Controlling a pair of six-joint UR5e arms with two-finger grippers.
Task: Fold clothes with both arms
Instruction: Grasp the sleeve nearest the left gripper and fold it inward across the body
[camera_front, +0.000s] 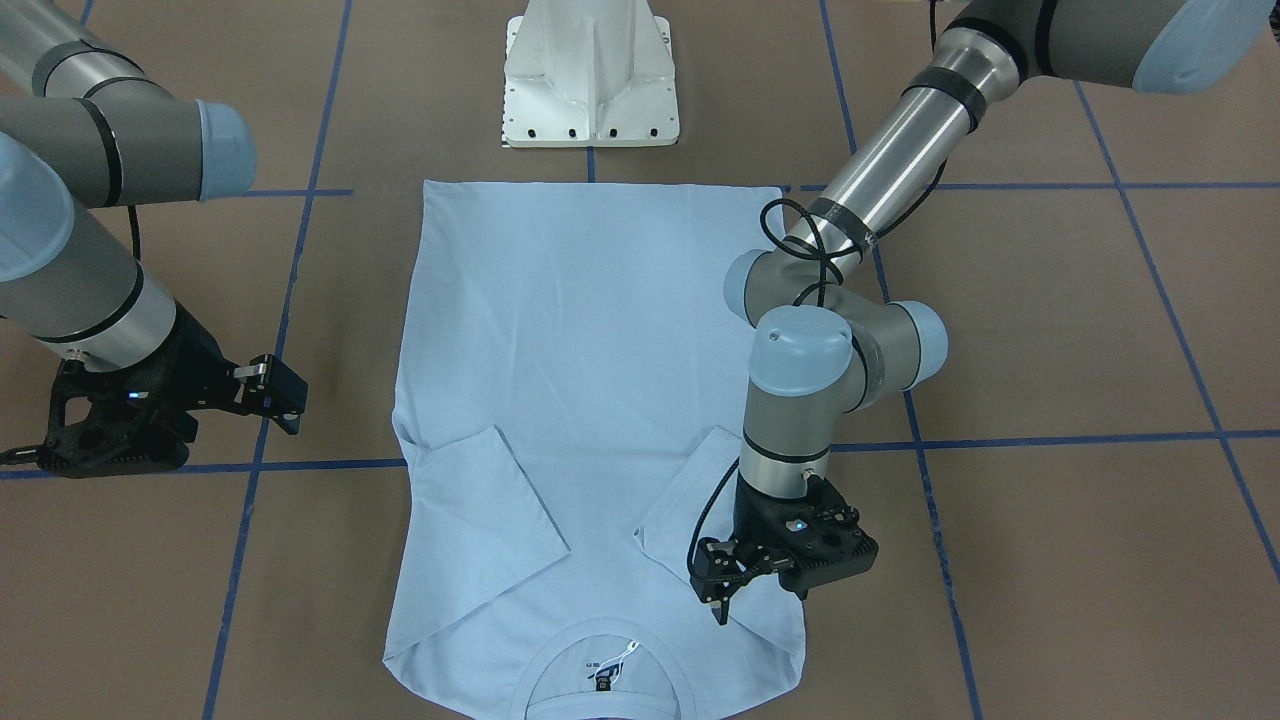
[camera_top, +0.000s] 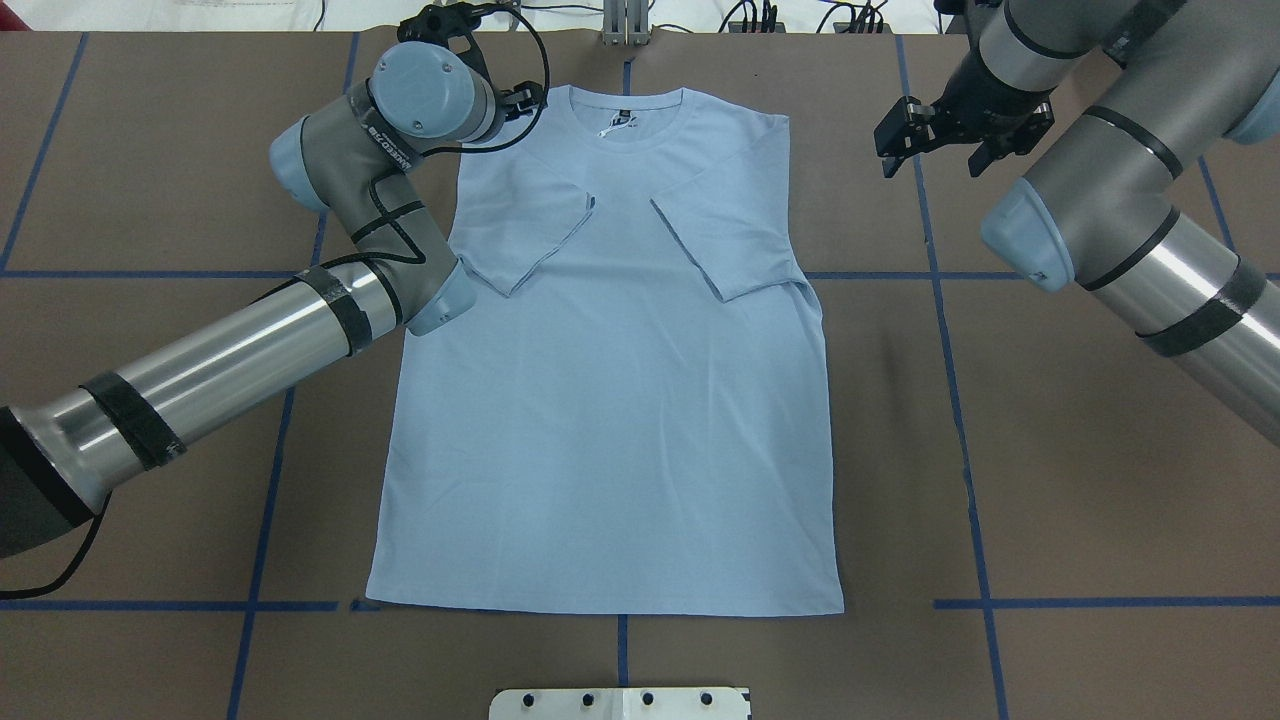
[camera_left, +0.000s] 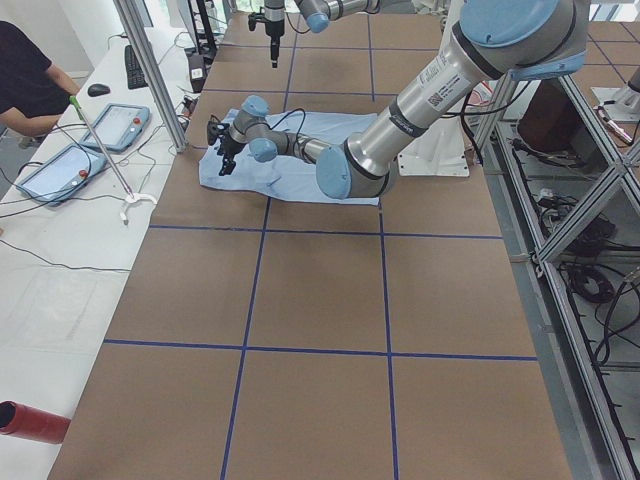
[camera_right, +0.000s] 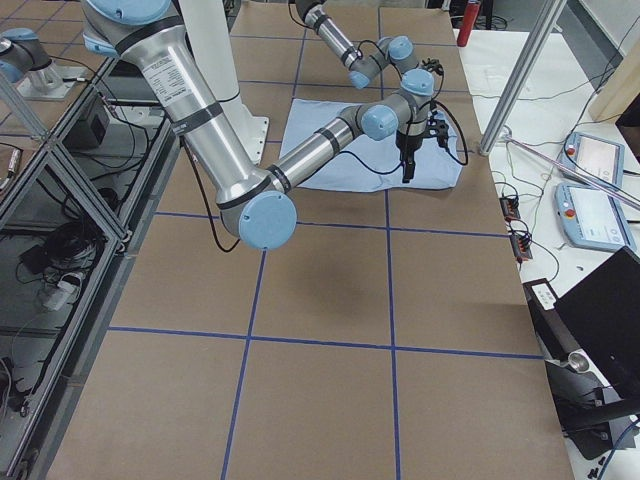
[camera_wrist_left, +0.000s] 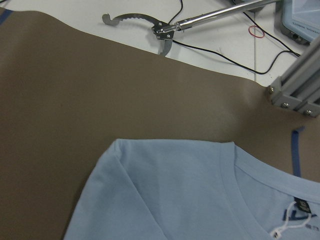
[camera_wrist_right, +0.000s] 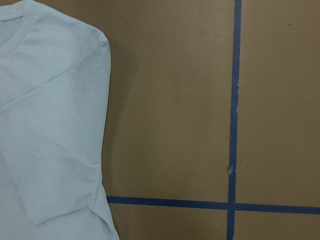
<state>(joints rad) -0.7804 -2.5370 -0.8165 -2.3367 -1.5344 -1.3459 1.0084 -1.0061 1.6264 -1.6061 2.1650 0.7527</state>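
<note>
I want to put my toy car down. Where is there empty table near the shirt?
Bare table lies beside the T-shirt on the side of the right arm, and between its hem and the white base. It is crowded near the collar, where the left gripper hangs.

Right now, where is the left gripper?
In the front-facing view the left gripper is on the right, over the T-shirt's shoulder, between the folded-in sleeve and the collar.
</note>
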